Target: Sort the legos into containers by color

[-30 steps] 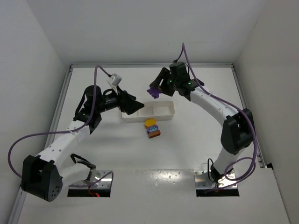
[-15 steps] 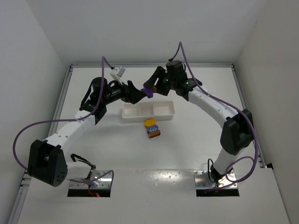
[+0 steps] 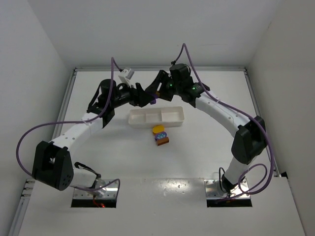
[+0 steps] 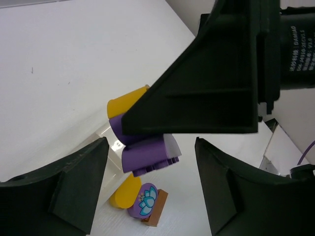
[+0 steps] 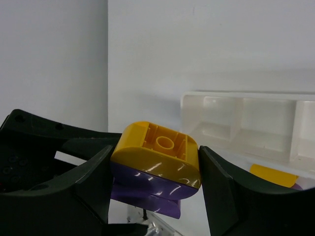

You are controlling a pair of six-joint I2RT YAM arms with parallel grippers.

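Note:
My right gripper (image 5: 153,162) is shut on a small stack of legos held in the air: a yellow brick (image 5: 157,150) on top of purple bricks (image 5: 147,189). In the top view it hangs behind the white tray (image 3: 156,125), whose three containers hold nothing I can see. My left gripper (image 4: 150,147) faces it with its fingers (image 4: 78,187) open on either side of the lowest purple brick (image 4: 147,155), a gap showing on both sides. On the table in front of the tray lie a yellow lego (image 3: 158,129), a purple lego with a flower print (image 4: 142,200) and a brown lego (image 3: 162,141).
The two grippers meet above the table just behind the tray's middle. White walls close in the table on the left, back and right. Purple cables arch above both arms.
My left gripper swung toward the back to meet the right gripper, and its jaws narrowed. The right gripper carried the stack a little to the left.

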